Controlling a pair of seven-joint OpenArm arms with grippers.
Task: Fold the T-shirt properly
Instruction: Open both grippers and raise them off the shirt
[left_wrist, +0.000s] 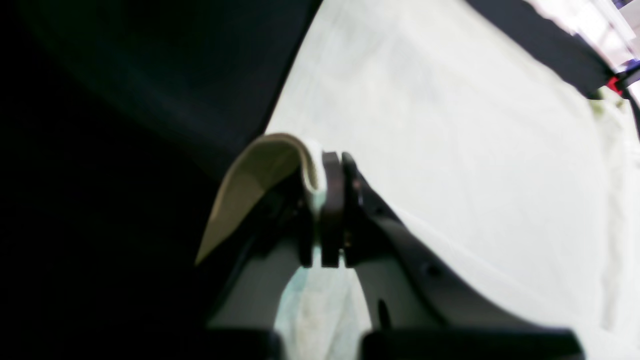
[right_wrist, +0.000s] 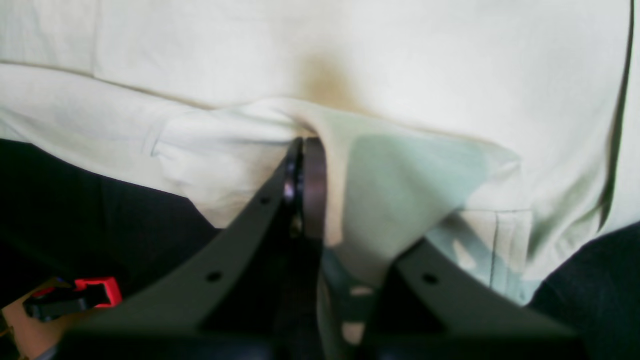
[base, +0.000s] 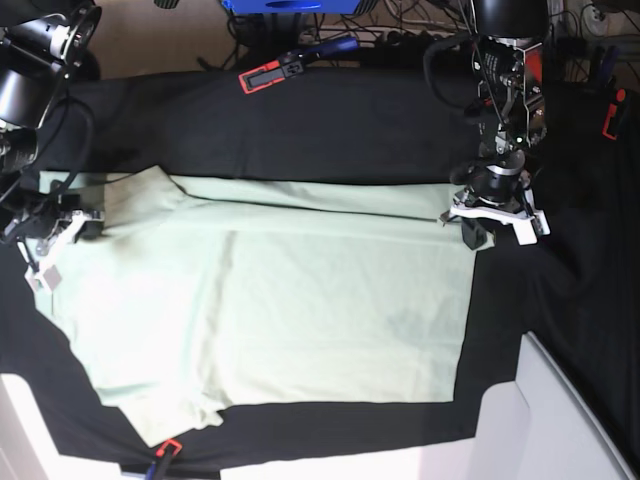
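Mint T-shirt (base: 300, 300), one; two arms.

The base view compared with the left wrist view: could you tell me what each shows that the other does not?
Only the base view shows the whole T-shirt spread on the black table cloth, with the right gripper pinching its far end and a red clamp beyond. Only the left wrist view shows the left gripper close up, jaws shut on a curled-up fabric edge. Both show the pale shirt, the dark cloth and the left gripper holding the shirt.
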